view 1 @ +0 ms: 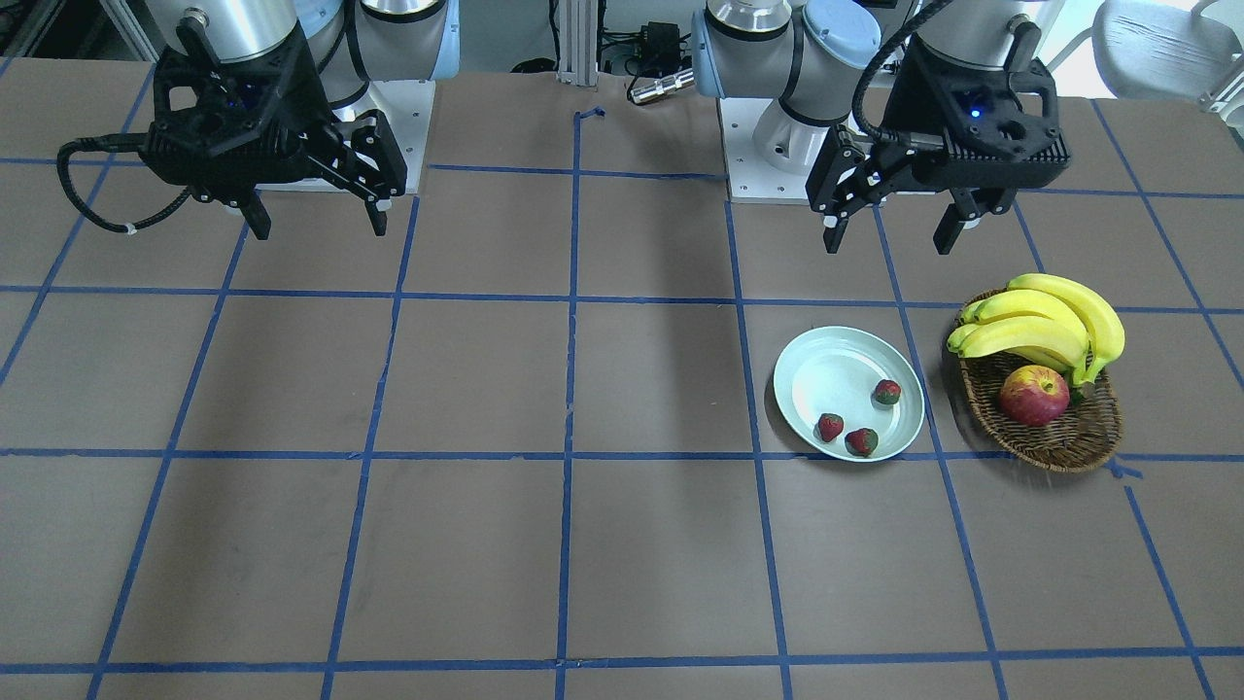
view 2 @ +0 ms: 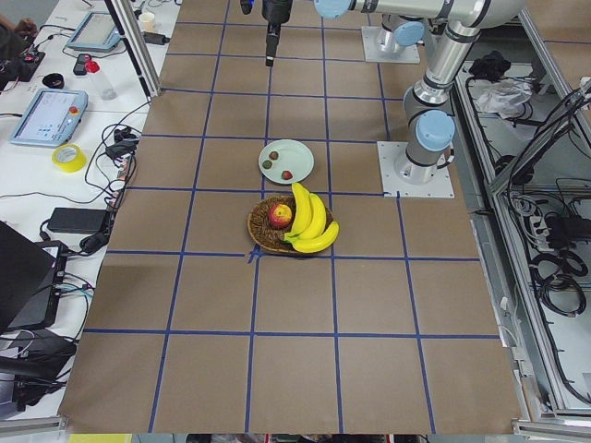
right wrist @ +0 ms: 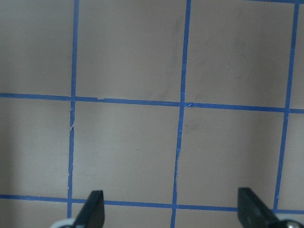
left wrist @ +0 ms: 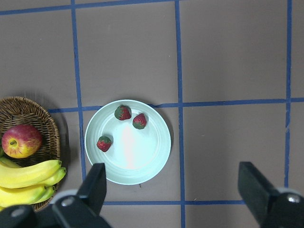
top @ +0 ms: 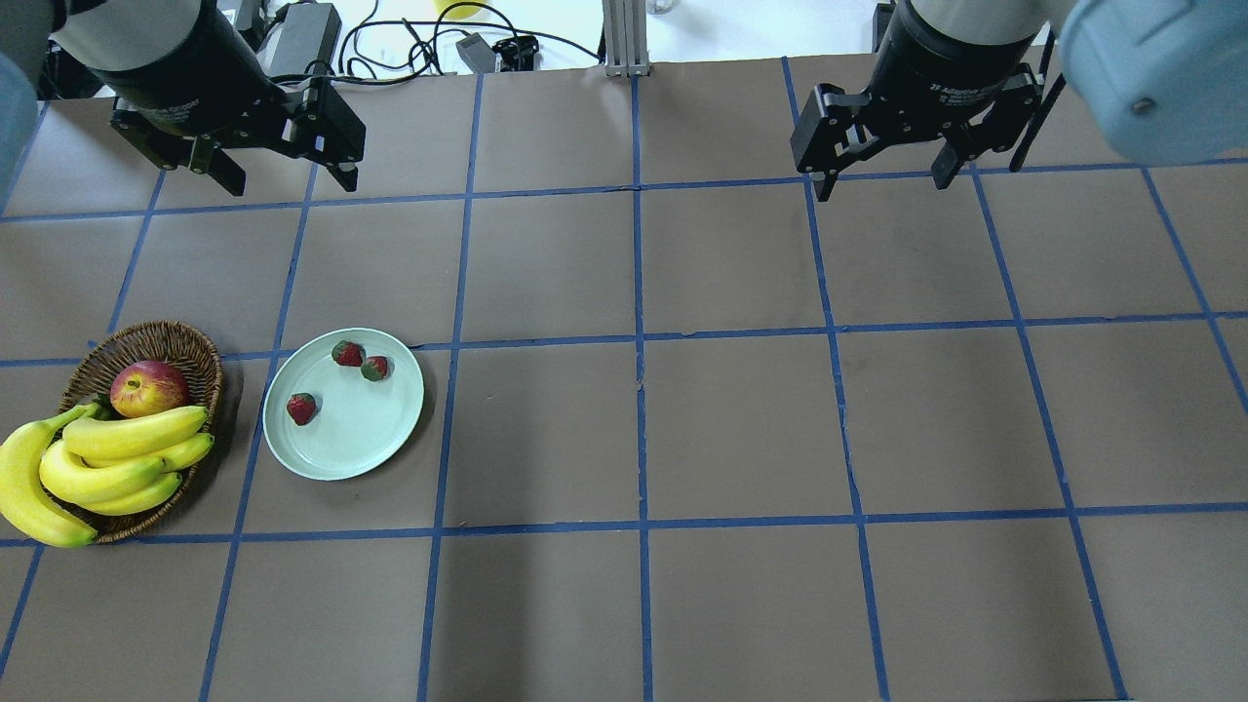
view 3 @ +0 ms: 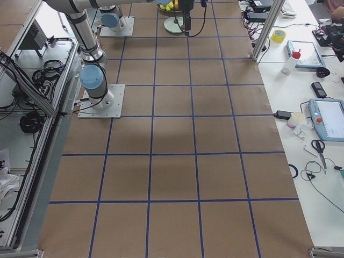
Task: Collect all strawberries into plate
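Three strawberries [view 1: 886,392] [view 1: 830,427] [view 1: 861,441] lie in the pale mint plate [view 1: 826,374]. In the overhead view two strawberries [top: 348,353] [top: 375,368] lie close together near the plate's [top: 361,429] far rim and one [top: 301,409] lies apart. My left gripper [top: 291,183] is open and empty, raised well behind the plate. The left wrist view looks straight down on the plate [left wrist: 137,161] and strawberries [left wrist: 123,112] between the open fingers [left wrist: 92,185]. My right gripper [top: 882,185] is open and empty over bare table, as its wrist view [right wrist: 172,211] shows.
A brown wicker basket [view 1: 1069,437] stands just beside the plate, holding a bunch of bananas [view 1: 1050,316] and a red-yellow apple [view 1: 1034,395]. The brown table [top: 741,419] carries a blue tape grid. Cables and equipment lie beyond its far edge.
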`<action>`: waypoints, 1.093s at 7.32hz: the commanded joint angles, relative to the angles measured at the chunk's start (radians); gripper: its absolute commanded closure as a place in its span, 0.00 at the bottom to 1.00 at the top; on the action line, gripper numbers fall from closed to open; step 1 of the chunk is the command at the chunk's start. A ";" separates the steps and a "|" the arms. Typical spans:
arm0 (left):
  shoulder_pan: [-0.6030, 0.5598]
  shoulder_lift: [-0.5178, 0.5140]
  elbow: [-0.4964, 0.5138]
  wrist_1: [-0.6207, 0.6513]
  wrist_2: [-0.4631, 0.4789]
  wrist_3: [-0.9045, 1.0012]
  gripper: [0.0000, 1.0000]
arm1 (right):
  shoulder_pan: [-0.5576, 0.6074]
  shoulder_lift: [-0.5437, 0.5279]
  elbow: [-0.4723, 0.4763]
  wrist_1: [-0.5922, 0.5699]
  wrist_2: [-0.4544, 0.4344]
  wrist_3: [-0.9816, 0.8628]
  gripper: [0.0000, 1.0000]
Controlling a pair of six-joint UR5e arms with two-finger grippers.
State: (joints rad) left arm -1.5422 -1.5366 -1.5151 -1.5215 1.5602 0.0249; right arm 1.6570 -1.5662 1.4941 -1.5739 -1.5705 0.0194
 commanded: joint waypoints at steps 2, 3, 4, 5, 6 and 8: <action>0.025 0.006 0.021 -0.063 0.006 0.088 0.00 | 0.001 0.000 0.000 0.000 0.000 0.000 0.00; 0.021 0.007 0.021 -0.068 0.009 0.083 0.00 | 0.001 0.000 0.000 0.000 0.001 -0.001 0.00; 0.019 0.003 0.020 -0.062 0.009 0.010 0.00 | 0.000 0.000 0.000 0.000 0.001 0.000 0.00; 0.019 0.003 0.021 -0.062 0.007 -0.011 0.00 | 0.000 0.000 0.000 0.000 0.000 0.000 0.00; 0.022 0.004 0.013 -0.062 0.007 -0.013 0.00 | 0.001 0.000 0.000 0.002 0.000 0.000 0.00; 0.019 0.004 0.013 -0.062 0.007 -0.014 0.00 | 0.000 0.000 0.000 0.000 0.000 0.000 0.00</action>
State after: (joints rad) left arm -1.5219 -1.5328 -1.5007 -1.5831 1.5684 0.0138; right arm 1.6572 -1.5662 1.4941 -1.5734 -1.5701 0.0199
